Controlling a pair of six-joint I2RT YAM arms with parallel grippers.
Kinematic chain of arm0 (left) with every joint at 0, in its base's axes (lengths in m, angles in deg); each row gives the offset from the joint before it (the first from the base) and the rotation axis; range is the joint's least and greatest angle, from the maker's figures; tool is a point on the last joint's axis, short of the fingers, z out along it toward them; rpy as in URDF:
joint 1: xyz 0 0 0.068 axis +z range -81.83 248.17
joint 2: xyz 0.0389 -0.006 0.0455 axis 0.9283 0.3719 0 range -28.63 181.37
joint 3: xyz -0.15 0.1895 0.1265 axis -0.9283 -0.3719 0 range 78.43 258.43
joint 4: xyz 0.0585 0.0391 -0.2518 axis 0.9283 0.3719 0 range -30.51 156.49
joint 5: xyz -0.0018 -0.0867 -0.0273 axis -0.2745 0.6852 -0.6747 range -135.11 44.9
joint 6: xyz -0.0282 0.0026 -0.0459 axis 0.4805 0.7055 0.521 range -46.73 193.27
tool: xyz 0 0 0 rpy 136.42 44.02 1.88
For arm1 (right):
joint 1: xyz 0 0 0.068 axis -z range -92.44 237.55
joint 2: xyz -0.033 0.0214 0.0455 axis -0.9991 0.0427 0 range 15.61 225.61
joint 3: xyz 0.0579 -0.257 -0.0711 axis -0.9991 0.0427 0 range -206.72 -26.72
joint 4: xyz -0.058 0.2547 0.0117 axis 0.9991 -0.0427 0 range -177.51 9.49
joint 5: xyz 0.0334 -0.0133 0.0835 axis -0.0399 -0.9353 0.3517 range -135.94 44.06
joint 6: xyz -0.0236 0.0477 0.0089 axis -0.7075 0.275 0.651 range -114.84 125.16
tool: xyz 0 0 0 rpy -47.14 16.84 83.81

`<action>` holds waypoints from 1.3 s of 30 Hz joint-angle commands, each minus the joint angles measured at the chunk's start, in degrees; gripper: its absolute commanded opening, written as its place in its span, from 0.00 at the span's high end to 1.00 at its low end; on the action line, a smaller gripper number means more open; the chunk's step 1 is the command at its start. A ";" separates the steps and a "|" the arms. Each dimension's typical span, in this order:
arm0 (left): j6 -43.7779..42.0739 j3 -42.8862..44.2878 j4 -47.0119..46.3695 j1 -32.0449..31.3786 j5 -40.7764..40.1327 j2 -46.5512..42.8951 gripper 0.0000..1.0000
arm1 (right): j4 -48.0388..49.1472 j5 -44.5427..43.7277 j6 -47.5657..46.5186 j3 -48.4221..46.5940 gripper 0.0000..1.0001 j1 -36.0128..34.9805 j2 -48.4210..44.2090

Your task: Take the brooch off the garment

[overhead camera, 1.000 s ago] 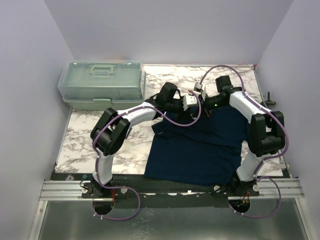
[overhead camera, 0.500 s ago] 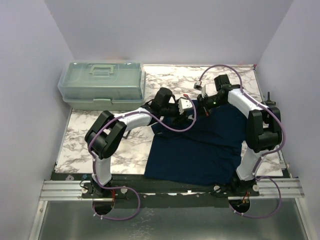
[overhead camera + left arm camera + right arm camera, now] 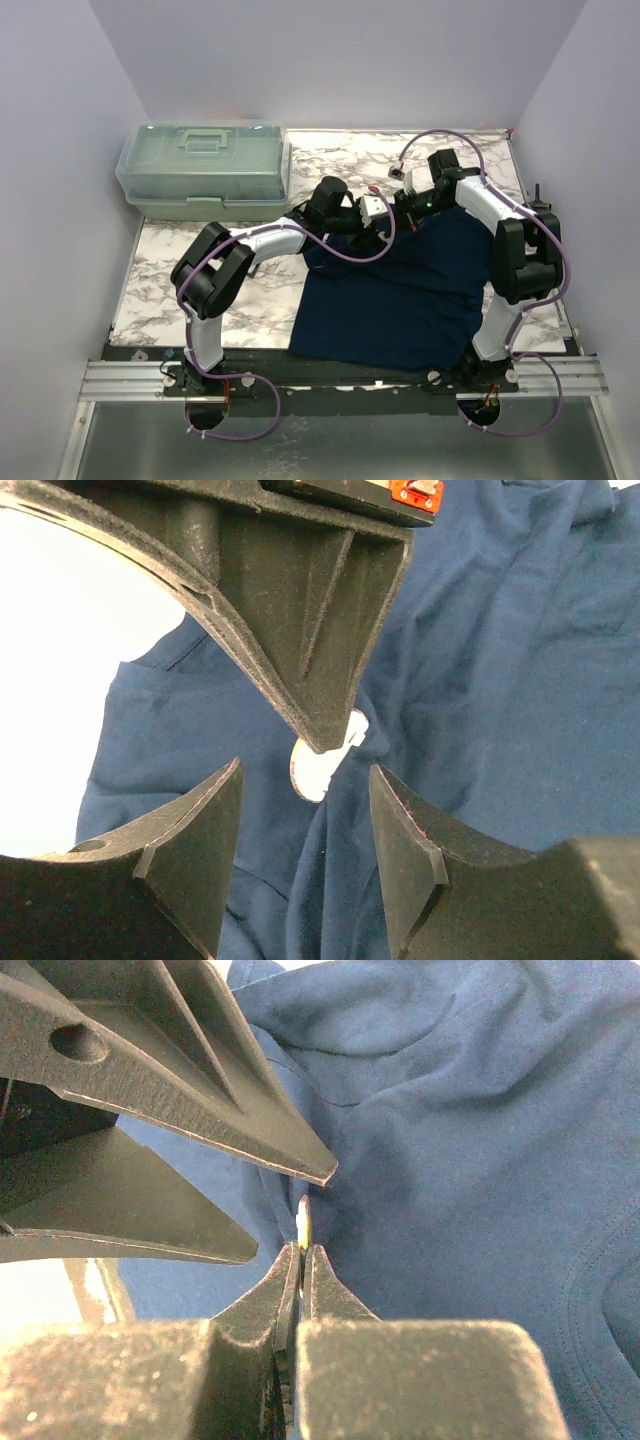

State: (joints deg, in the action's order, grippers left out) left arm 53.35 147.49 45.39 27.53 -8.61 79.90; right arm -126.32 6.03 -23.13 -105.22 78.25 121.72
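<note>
Item: brooch [image 3: 312,775], small pale metallic disc. Location: on the far part of the garment [image 3: 400,300], by the neckline, where the navy cloth gathers into folds around it.

Right gripper [image 3: 302,1252]: fingers pressed together on the disc's edge, so that the right wrist view shows it edge-on as a thin sliver standing just past the fingertips. The disc sits against the cloth (whether its fastening is free of the fabric cannot be told).

Left gripper [image 3: 305,768]: jaws parted wide, holding nothing. The brooch lies in line with the gap between its two fingers, just beyond their tips, not touching either. It reaches in from the left and meets the right gripper tip to tip over the shirt's far edge.

Garment: spread on the marbled table [image 3: 180,270], to its right, hem at the near edge.

Also present: pale green lidded box [image 3: 205,170], far left, well apart from the shirt.
</note>
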 commanded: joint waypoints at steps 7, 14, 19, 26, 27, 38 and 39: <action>1.06 1.88 -1.18 -0.61 0.23 2.12 0.48 | -2.00 2.75 -0.09 0.19 0.99 0.06 -0.37; 0.06 2.75 -0.43 -1.10 0.89 3.63 0.48 | -2.19 3.12 -0.19 0.45 0.99 0.07 -0.46; 0.54 3.57 -0.33 -1.12 0.60 4.41 0.60 | -2.06 3.14 -0.18 0.63 0.99 0.07 -0.46; 2.07 5.01 -0.31 -1.13 1.22 5.02 0.77 | -2.08 3.27 -0.44 0.68 0.99 0.11 -0.34; 2.22 5.11 -0.35 -1.16 1.22 5.06 0.77 | -2.02 3.16 -0.45 0.71 0.99 0.05 -0.37; 1.97 4.35 -0.31 -1.13 1.81 4.26 0.59 | -1.60 2.23 -0.45 0.89 0.99 0.07 -0.68; 1.67 3.97 -0.32 -1.12 2.05 3.98 0.56 | -1.49 1.97 -0.45 0.89 0.99 0.07 -0.68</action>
State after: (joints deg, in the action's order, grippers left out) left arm 55.80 150.76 46.85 26.67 -7.94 84.00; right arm -126.62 6.99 -23.85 -105.09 78.65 121.72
